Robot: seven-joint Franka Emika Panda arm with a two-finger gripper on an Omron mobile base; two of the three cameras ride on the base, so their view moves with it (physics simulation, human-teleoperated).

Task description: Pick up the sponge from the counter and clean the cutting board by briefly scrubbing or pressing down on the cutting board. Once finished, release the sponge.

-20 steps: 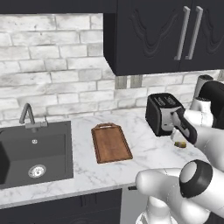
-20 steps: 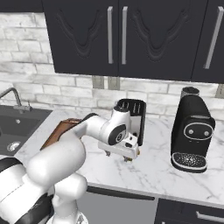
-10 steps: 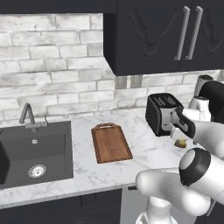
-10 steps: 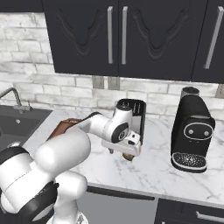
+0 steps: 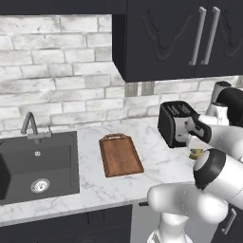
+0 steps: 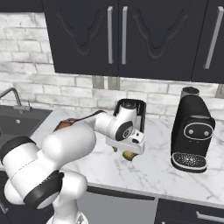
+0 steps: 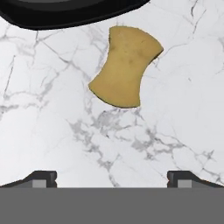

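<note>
The small mustard-yellow sponge block (image 7: 126,66) lies flat on the white grey-veined marble worktop (image 7: 52,113), just in front of the black boxy toaster (image 5: 176,124) and well apart from the reddish-brown wooden cutting board (image 5: 120,154). The two-finger claw (image 7: 111,178) hovers above it, spread wide and holding nothing. The sponge sits ahead of the fingertips, not between them, and skewed, so a straight descent may well pinch one corner, push it against the toaster, or miss it
</note>
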